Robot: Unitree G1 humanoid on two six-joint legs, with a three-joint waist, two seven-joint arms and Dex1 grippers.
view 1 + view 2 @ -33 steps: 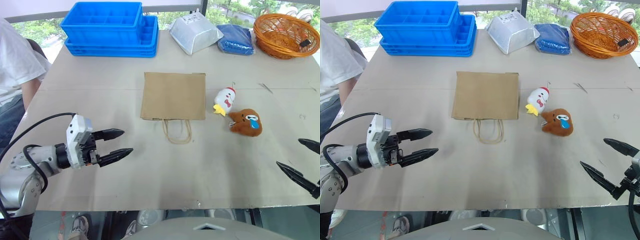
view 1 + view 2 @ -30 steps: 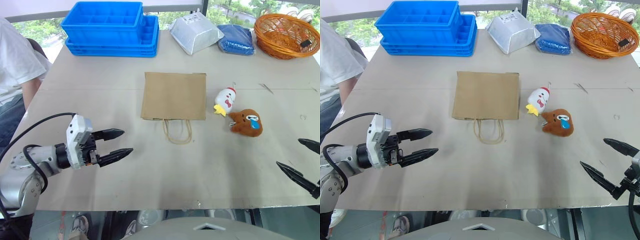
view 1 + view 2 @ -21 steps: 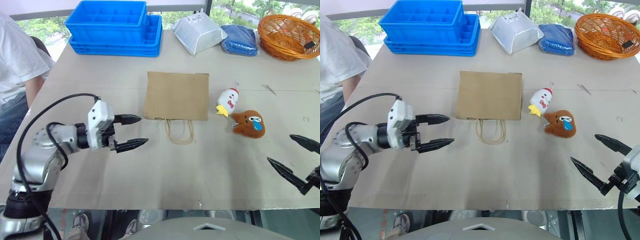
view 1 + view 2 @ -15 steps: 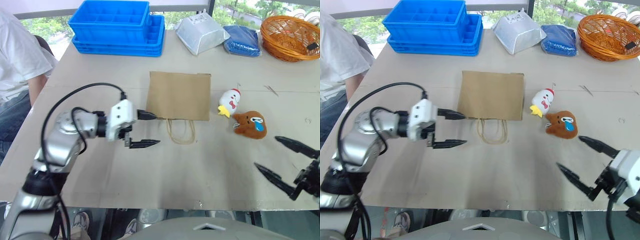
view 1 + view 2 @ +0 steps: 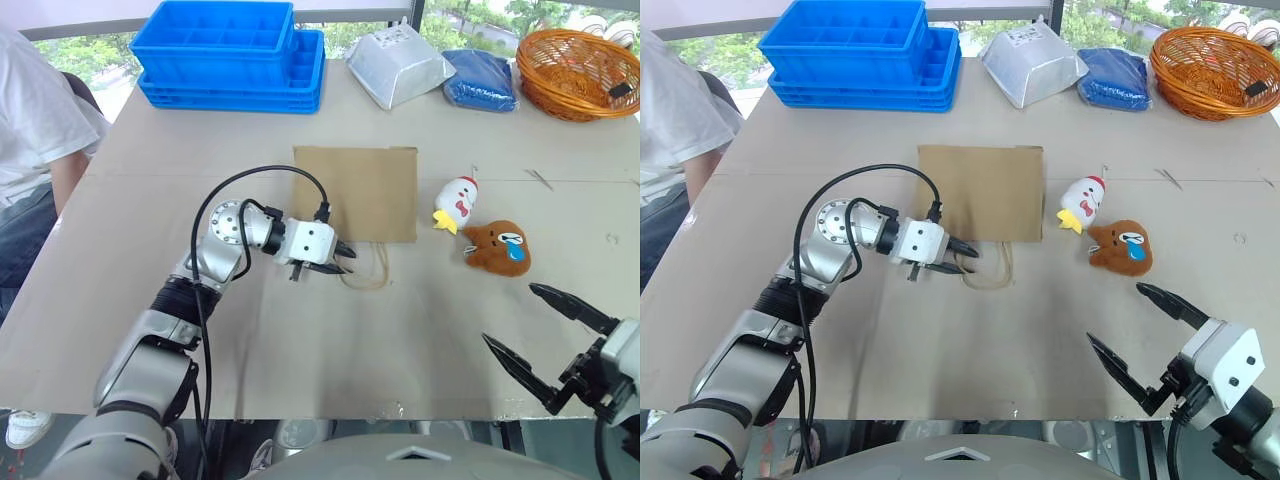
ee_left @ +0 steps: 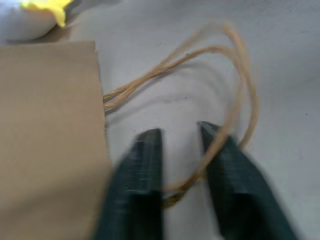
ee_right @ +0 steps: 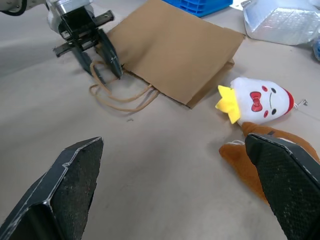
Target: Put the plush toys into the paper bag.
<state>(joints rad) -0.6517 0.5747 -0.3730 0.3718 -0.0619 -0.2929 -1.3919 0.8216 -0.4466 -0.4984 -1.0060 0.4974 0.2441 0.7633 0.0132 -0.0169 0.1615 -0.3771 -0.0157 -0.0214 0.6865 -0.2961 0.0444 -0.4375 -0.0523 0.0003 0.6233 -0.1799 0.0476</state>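
Now left fingers (image 6: 150,170) straddle the paper bag's (image 5: 360,190) cord handle (image 6: 235,100), slightly parted.

You had two plush toys (image 5: 480,225) on the table (image 5: 300,370): one white cone-shaped toy (image 5: 457,200) and one brown crying toy (image 5: 497,246), both well apart from either gripper's fingers. There was one paper bag (image 5: 360,190) with two cord handles (image 5: 366,268), looped right at the left gripper's (image 5: 340,262) fingertips. You had two grippers counted, the right gripper (image 5: 545,335) being the second, each with two black fingers. Farther off sat two stacked blue trays (image 5: 228,55), one white container (image 5: 397,65), one blue cloth bag (image 5: 482,78), one wicker basket (image 5: 580,70), and one person (image 5: 40,140).
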